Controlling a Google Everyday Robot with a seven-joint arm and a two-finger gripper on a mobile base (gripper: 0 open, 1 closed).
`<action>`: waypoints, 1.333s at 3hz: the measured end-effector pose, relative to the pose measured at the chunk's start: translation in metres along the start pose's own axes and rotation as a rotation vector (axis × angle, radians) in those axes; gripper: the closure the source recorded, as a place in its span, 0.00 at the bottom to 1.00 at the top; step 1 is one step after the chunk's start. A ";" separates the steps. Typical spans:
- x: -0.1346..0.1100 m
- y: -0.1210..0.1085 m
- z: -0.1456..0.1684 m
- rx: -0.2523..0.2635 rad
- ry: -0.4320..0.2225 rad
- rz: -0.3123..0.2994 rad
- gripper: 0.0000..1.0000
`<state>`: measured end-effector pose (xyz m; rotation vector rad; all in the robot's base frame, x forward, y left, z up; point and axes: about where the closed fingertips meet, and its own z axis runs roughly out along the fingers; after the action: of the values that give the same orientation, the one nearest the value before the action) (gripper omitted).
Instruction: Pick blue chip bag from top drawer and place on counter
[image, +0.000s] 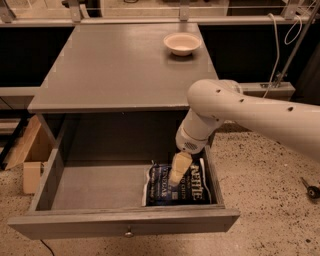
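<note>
**Gripper (176, 179) at bag (194, 184) in open drawer (100, 189)**

The drawer stands pulled out below the counter (120, 65). The bag lies flat at its right end. The gripper points down over the bag's left half; its hold cannot be told.

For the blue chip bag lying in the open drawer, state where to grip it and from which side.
Probably a crinkled ridge near its middle, from straight above: the blue chip bag lies flat in the top drawer, front right corner, walls blocking sideways approaches. The gripper is poised over it.
</note>
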<state>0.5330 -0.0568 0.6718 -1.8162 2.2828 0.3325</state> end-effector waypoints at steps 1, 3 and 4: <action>0.016 -0.002 0.021 -0.024 0.041 0.034 0.00; 0.027 0.007 0.057 -0.090 0.057 0.064 0.39; 0.025 0.017 0.041 -0.052 -0.017 0.060 0.62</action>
<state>0.5116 -0.0633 0.6258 -1.7638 2.3417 0.4190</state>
